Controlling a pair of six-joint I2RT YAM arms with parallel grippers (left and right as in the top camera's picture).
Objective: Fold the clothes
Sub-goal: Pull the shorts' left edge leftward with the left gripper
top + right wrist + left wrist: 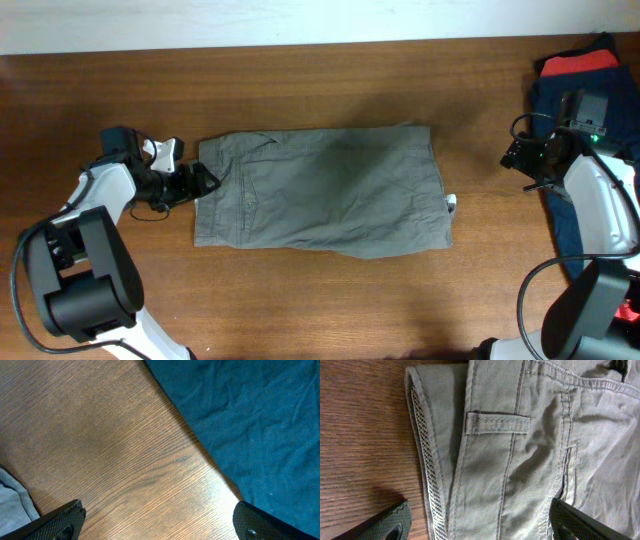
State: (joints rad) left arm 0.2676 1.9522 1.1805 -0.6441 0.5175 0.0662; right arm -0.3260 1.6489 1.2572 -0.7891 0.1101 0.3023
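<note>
The grey-olive shorts (320,188) lie flat in the middle of the wooden table, folded in half, waistband to the left. My left gripper (203,180) is open at the waistband edge, its fingers wide apart on either side of the band. The left wrist view shows the waistband, a belt loop and seams of the shorts (520,460) between the open left gripper's fingers (480,527). My right gripper (516,156) is open and empty over bare wood near the right edge. In the right wrist view the right gripper's fingers (157,522) frame bare wood, with a corner of the shorts (15,497) at lower left.
A dark navy garment (560,100) lies at the right edge under the right arm, with a red garment (580,62) on top at the far right corner. The navy cloth fills the upper right of the right wrist view (260,425). A small white tag (452,204) sticks out at the shorts' right edge.
</note>
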